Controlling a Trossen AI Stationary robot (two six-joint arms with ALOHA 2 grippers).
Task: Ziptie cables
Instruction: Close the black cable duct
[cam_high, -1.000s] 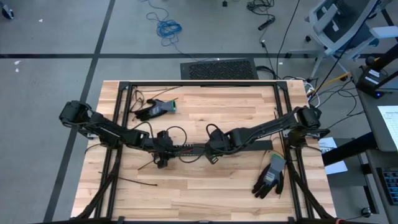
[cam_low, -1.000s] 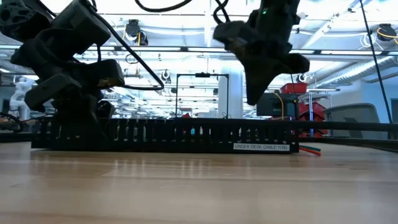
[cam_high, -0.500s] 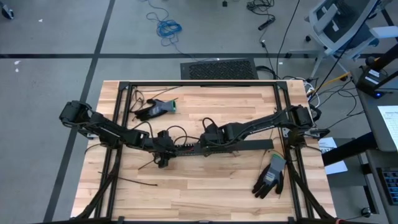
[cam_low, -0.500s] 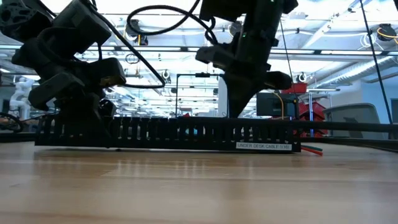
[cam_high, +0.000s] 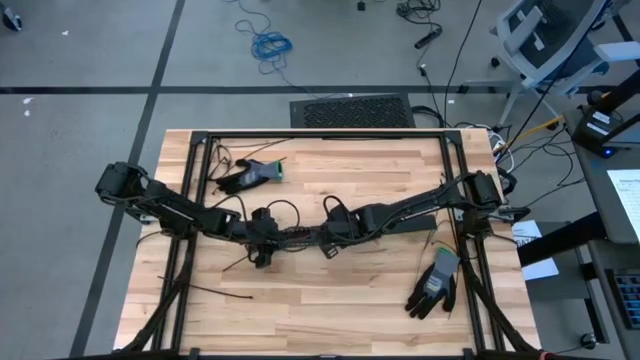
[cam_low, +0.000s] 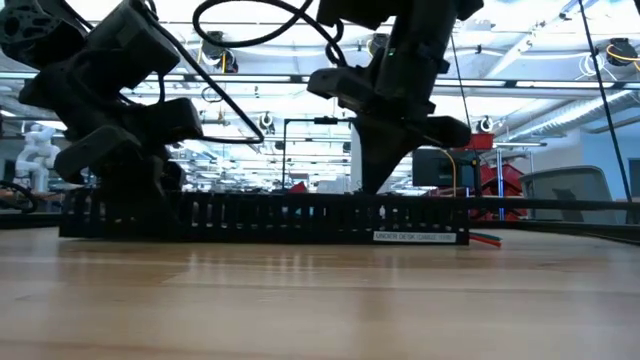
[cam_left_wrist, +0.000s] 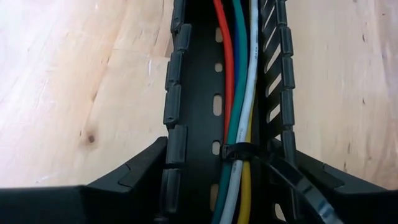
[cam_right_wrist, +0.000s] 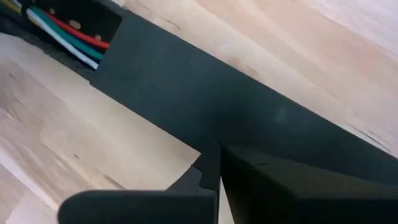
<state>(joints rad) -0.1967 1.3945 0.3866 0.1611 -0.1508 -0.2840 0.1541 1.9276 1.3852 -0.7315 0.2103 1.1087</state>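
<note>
Right claw (cam_high: 330, 247) has slid left along cable tray (cam_high: 400, 227), shut, empty; left claw (cam_high: 262, 250) open astride cables (cam_left_wrist: 239, 93) mid-frame.

White label "UNDER DESK CABLE…" (cam_low: 419, 236) on black slotted cable tray (cam_low: 260, 215), rest illegible

My table (cam_high: 330, 300) is pale butcher-block wood with a black frame (cam_high: 320, 134) along its edges. A long slotted black cable tray (cam_low: 270, 217) lies across its middle, bearing a white label. One dark work glove (cam_high: 249, 176) lies near the far left, another glove (cam_high: 435, 282) near the right edge. A thin black strip (cam_high: 215, 293) lies at front left.
</note>
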